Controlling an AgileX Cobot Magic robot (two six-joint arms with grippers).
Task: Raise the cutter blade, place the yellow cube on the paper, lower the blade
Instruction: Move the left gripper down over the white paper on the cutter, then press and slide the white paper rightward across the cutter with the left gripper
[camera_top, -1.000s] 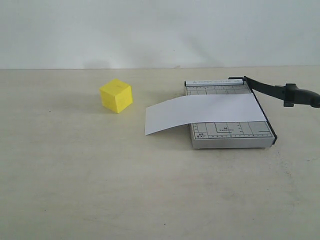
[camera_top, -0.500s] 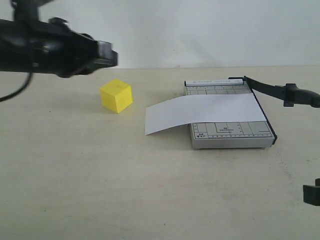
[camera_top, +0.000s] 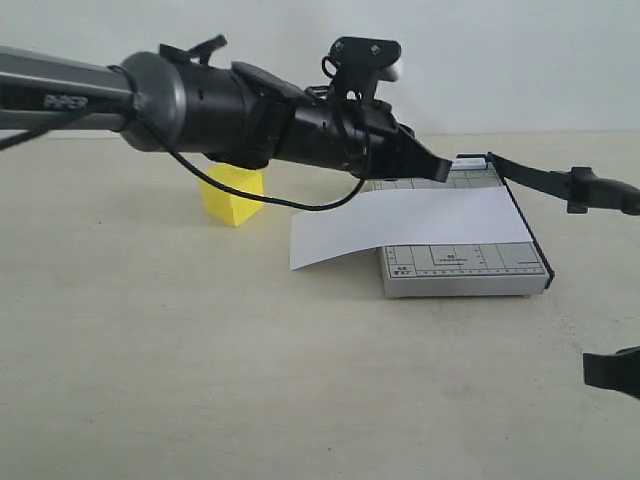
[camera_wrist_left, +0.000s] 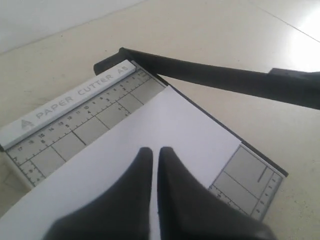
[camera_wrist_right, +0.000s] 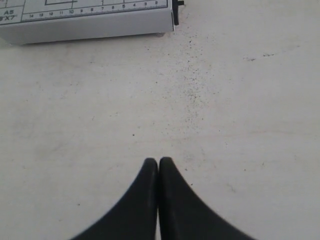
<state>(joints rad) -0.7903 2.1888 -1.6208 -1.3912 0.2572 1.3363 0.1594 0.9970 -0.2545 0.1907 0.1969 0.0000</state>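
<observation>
The yellow cube (camera_top: 232, 196) sits on the table at the left, its top hidden behind my left arm. White paper (camera_top: 410, 225) (camera_wrist_left: 150, 125) lies across the grey cutter base (camera_top: 465, 268) (camera_wrist_left: 75, 125) and overhangs its left side. The cutter blade (camera_top: 550, 182) (camera_wrist_left: 225, 77) slants up and away from the base's right edge, handle end at the far right. My left gripper (camera_top: 438, 170) (camera_wrist_left: 155, 150) hovers over the paper near the base's back, shut on nothing. My right gripper (camera_top: 610, 372) (camera_wrist_right: 158, 160) is shut, low over bare table in front of the base's near corner (camera_wrist_right: 85, 22).
The left arm (camera_top: 200, 105) stretches from the left edge across the cube to the cutter, with a cable looping below it. A pale wall rises behind the table. Beige tabletop (camera_top: 250, 370) spreads in front of the cutter and cube.
The left arm has swept rightward from above the cube's left side to over the cutter's back. The right gripper has edged further into view at the bottom right. Cube, paper and blade have not moved.
</observation>
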